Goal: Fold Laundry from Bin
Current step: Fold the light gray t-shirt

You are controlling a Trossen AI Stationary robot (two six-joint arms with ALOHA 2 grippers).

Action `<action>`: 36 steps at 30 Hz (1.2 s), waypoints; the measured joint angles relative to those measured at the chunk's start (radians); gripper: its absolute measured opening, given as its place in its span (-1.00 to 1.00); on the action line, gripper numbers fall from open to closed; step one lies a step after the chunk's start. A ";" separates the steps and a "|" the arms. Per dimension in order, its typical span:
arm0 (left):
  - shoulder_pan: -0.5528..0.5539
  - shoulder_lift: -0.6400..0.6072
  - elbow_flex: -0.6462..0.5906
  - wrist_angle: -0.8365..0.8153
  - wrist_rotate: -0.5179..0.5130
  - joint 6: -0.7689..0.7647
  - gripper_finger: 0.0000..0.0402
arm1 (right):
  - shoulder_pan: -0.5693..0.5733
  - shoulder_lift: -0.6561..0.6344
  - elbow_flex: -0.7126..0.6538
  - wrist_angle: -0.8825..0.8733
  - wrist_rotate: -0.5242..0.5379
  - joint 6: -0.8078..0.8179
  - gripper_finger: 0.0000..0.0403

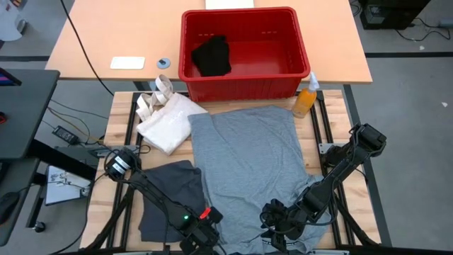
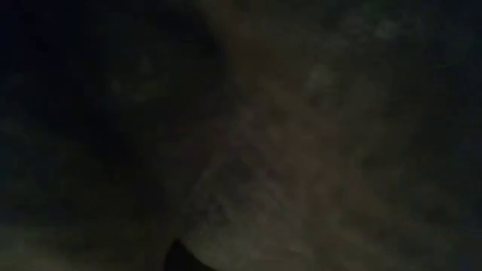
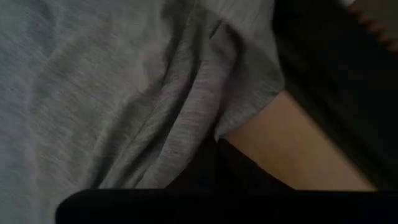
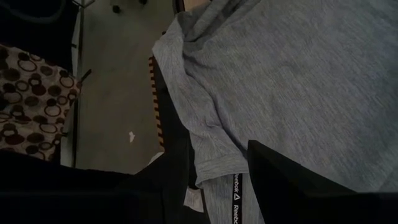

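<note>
Laundry's light grey shirt [image 1: 248, 163] lies spread flat, both pincers at its near end.

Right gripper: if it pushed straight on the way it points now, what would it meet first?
Most likely the light grey shirt. The right gripper sits at the shirt's near end, and its wrist view shows grey fabric spreading ahead of the fingers. Depth is unclear, so it might skim over the cloth instead.
</note>
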 joint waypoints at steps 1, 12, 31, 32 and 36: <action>-0.001 -0.011 0.000 0.002 0.016 -0.026 -0.99 | 0.000 0.000 0.000 0.000 0.000 0.001 -0.15; -0.052 -0.243 0.000 0.030 0.091 -0.329 -0.99 | 0.000 0.000 0.000 0.000 -0.008 0.005 -0.15; -0.011 -0.314 0.000 0.159 0.046 -0.494 -1.00 | 0.000 0.000 0.000 0.155 0.104 -0.007 -0.18; -0.006 -0.314 0.000 0.156 0.045 -0.505 -1.00 | -0.002 0.000 0.000 0.171 0.125 -0.022 -0.19; -0.002 -0.304 0.000 0.158 0.045 -0.529 -1.00 | -0.019 0.000 0.000 0.245 0.166 -0.087 -0.21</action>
